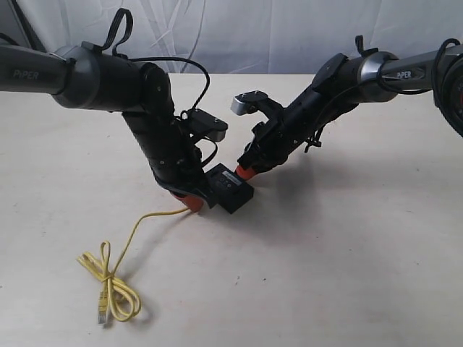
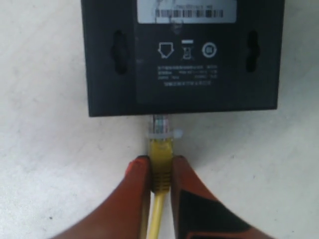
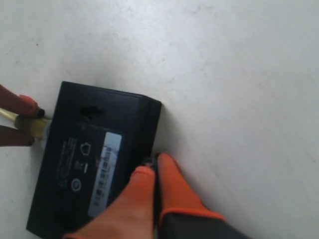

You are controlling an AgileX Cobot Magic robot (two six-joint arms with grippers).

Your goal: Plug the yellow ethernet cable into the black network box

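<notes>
L gripper [image 2: 160, 164] clenched on yellow ethernet cable [image 2: 162, 149] just behind clear plug [image 2: 160, 124] | plug tip at edge of black network box [image 2: 184, 84], depth can't tell | R gripper [image 3: 155, 165] fingers closed together, tips vs box's opposite edge | box flat on table [image 1: 347, 253], label up | cable slack looped on table, apart fr box

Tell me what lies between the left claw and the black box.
Only the clear plug of the yellow ethernet cable, reaching from the left claw to the black network box; left wrist view.
</notes>
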